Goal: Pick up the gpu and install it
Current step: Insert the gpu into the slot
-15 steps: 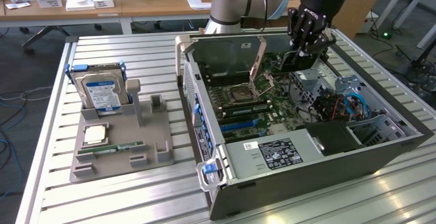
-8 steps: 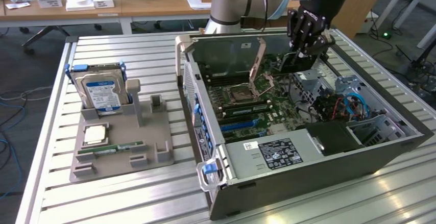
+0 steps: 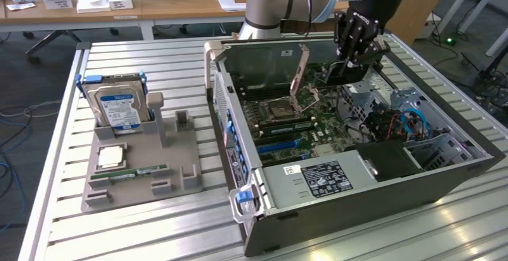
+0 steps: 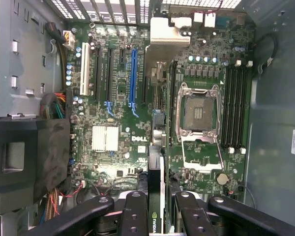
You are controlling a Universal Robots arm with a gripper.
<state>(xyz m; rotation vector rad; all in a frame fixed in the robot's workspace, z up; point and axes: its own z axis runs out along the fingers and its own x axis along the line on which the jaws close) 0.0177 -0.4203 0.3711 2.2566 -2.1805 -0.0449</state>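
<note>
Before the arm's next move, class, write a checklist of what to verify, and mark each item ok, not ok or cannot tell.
1. The gpu gripped by the claw: ok, the card sits edge-on between the fingers.
2. The claw above the open computer case: ok.
3. The blue expansion slot free of any card: ok.
4. The gpu seated in a slot: not ok, it hangs above the motherboard.
5. The gpu lined up with the blue expansion slot: cannot tell.

Bright, even light throughout, with pale glare on the slatted metal table.
</note>
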